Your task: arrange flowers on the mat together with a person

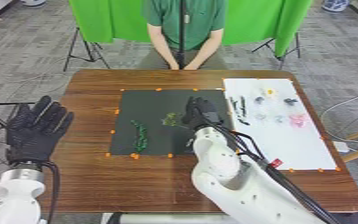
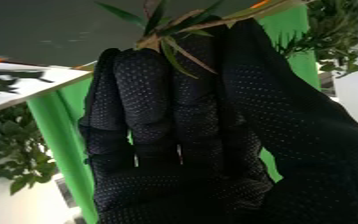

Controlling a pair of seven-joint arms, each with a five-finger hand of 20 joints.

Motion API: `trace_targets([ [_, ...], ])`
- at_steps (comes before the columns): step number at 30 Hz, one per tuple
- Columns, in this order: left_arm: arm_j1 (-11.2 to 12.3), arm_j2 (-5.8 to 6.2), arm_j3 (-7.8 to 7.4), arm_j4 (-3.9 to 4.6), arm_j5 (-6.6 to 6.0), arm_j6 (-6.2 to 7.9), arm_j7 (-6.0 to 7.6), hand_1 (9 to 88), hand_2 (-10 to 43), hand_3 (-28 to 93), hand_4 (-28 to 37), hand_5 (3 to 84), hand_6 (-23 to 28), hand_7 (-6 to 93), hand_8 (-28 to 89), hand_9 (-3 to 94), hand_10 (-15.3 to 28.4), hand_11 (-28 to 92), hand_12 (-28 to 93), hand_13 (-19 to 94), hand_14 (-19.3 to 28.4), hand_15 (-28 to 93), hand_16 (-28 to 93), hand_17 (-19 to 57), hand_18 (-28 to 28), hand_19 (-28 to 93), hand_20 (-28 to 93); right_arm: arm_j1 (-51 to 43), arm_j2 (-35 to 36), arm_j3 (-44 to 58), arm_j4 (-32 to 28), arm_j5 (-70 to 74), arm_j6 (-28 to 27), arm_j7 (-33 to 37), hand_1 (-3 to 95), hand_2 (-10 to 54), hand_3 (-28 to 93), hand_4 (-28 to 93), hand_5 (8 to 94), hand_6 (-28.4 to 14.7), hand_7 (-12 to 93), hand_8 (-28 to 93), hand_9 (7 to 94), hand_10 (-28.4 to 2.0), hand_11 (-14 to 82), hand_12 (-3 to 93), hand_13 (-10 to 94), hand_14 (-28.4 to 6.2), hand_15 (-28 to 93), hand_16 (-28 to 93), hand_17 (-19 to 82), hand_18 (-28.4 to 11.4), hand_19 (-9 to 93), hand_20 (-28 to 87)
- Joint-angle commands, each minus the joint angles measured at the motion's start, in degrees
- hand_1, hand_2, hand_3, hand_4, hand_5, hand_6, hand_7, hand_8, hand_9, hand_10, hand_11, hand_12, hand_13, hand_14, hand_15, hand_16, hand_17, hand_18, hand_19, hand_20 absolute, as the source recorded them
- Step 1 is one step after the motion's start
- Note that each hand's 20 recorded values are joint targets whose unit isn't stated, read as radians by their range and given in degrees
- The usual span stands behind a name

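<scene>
- Step, imo: set the sprig (image 1: 171,119) on the black mat (image 1: 149,102). Get stem flat 1st, then ease thumb off; don't flick it, light stuff will prob drag w/ the glove.
- Keep wrist low & level, fingers clear of the leafy stem (image 1: 140,136) already on mat. Leave a gap btwn the two so neither gets nudged.
- Right robot hand (image 1: 198,111): over mat, fingers mostly straight, thumb brought in near fingertips, light pinch on sprig's stem. Can't tell if sprig bears on mat yet.
- Left robot hand (image 1: 38,127): beside the table (image 1: 140,192), fingers extended, nothing held.
- Sprig look: thin brownish stem, narrow pointed green lvs, a few tan/dry.
- Sprig loc: at right hand's fingertips, over mat, to the right of leafy stem.
- Pink flower (image 1: 297,120) + yellow flower (image 1: 270,92) on white sheet (image 1: 295,150), R of mat.
</scene>
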Motion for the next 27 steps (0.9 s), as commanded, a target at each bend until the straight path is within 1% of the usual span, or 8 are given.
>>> trace_targets([
  [1, -1.1, 0.94, 1.62, 1.06, -0.19, 0.84, -1.56, 36.1, 11.5, 68, -28.3, 54.9, 6.9, 29.3, -12, 53.0, 16.8, 31, 19, 39, 17.5, 59, -1, -5.0, 15.3, 39, 19, -1.2, -4.4, -1.5, 2.0, -3.0, 3.7, 1.5, 57.2, -9.5, 66, -23, 71.7, -1.5, 38, 16, 80.2, -9.2, 26.5, 54.5, 61, -15.1, 64, 45, 30, -26.5, 79, 32],
  [11, 0.4, 0.14, 0.3, 0.82, -0.11, 0.19, -0.56, 36.4, 11.4, 68, -28.3, 54.8, 6.8, 29.5, -12, 53.0, 16.8, 31, 19, 39, 17.5, 59, -1, -5.0, 15.3, 39, 19, -3.2, -2.2, -3.4, -0.9, -1.0, 2.7, 0.5, 55.4, -9.5, 67, -24, 65.9, -4.1, 33, 13, 73.6, -11.7, 26.3, 50.7, 55, -18.1, 66, 37, 27, -27.5, 81, 28],
  [14, -0.2, 0.08, 0.76, 1.13, -0.12, 0.22, -0.94, 36.5, 11.4, 68, -28.3, 54.8, 6.8, 29.5, -12, 53.0, 16.7, 31, 19, 39, 17.4, 59, -1, -5.0, 15.3, 39, 19, -4.0, -2.4, -3.2, -1.0, -0.7, 2.7, 0.7, 54.6, -9.5, 67, -24, 62.9, -5.3, 30, 12, 71.6, -12.6, 26.8, 50.1, 54, -18.6, 67, 33, 27, -27.8, 81, 27],
  [15, -0.2, 0.0, 0.87, 1.12, -0.12, 0.22, -1.08, 36.5, 11.4, 68, -28.3, 54.8, 6.8, 29.4, -12, 53.0, 16.7, 31, 19, 39, 17.4, 59, -1, -5.0, 15.3, 39, 19, -4.4, -2.4, -3.0, -1.2, -0.7, 2.4, 0.5, 54.1, -9.5, 68, -24, 62.1, -5.6, 29, 10, 70.6, -13.0, 27.8, 49.2, 54, -18.8, 67, 32, 26, -27.9, 82, 26],
  [17, -0.1, 0.09, 0.99, 1.17, -0.2, 0.08, -0.98, 36.4, 11.4, 68, -28.3, 54.8, 6.8, 29.5, -12, 53.0, 16.7, 31, 19, 39, 17.5, 59, -1, -5.0, 15.3, 39, 19, -4.6, -2.2, -3.2, -1.7, -0.5, 2.9, 0.4, 51.8, -9.5, 71, -25, 60.2, -6.8, 28, -6, 67.6, -14.7, 32.2, 45.4, 52, -19.8, 68, 29, 25, -28.3, 82, 24],
  [18, -0.1, 0.25, 1.03, 1.13, -0.35, 0.17, -0.74, 36.4, 11.4, 68, -28.3, 54.8, 6.8, 29.5, -12, 53.0, 16.7, 31, 19, 39, 17.5, 59, -1, -5.0, 15.3, 39, 19, -4.7, -2.1, -3.2, -2.0, -0.3, 2.9, 0.3, 51.0, -9.5, 71, -25, 59.7, -7.2, 27, -9, 66.7, -15.1, 33.5, 44.1, 52, -20.1, 68, 29, 25, -28.4, 82, 23],
  [24, 0.3, -0.45, 0.57, 0.97, -0.26, 0.0, -0.53, 36.4, 11.2, 68, -28.3, 54.8, 6.9, 29.5, -12, 52.9, 16.7, 31, 19, 39, 17.4, 59, -1, -5.1, 15.3, 39, 19, -4.9, 0.1, -2.5, -4.6, -0.3, 4.2, -0.5, 45.3, -9.5, 75, -25, 56.6, -8.9, 23, -9, 62.7, -18.5, 41.8, 37.1, 49, -21.4, 70, 28, 24, -28.4, 82, 23],
  [27, 0.9, -0.66, -0.01, 0.78, -0.52, 0.04, -0.01, 36.3, 11.2, 68, -28.3, 54.7, 6.8, 29.5, -12, 52.9, 16.6, 31, 19, 39, 17.4, 59, -1, -5.1, 15.4, 39, 19, -5.8, 2.6, -1.4, -7.2, -1.1, 0.4, -1.6, 42.3, -9.5, 75, -25, 55.0, -9.9, 22, -9, 58.9, -20.6, 45.3, 33.1, 47, -22.5, 71, 27, 23, -28.4, 82, 23],
])
